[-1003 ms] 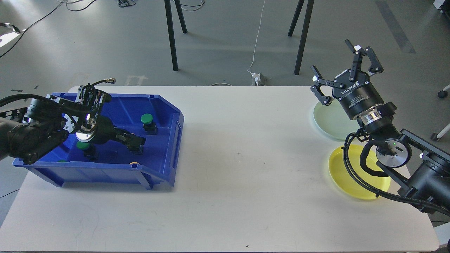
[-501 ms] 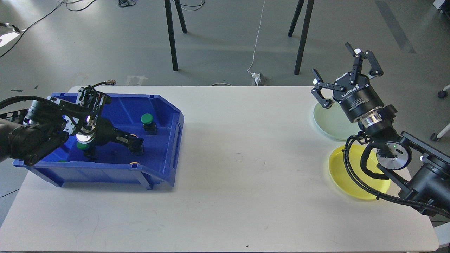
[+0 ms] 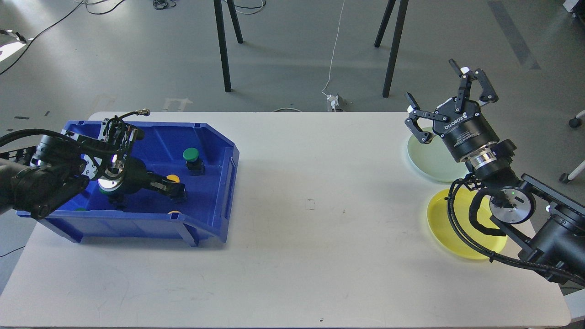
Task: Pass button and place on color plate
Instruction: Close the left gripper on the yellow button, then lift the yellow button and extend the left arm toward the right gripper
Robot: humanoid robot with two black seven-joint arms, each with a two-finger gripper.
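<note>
A blue bin on the table's left holds several push buttons: a green one at the back, a yellow one in the middle, a green one under my left wrist, and a yellow one by the front wall. My left gripper reaches low into the bin, its dark fingers right by the middle yellow button; I cannot tell whether they grip it. My right gripper is open and empty, raised above the pale green plate. A yellow plate lies in front of that plate.
The white table spreads between the bin and the plates. My right arm and its cables hang over part of the yellow plate. Black stand legs and a power cable are on the floor behind the table.
My left gripper has sunk a little lower inside the bin and closed, and the middle yellow button now shows by its fingers. My right gripper has shifted only slightly.
</note>
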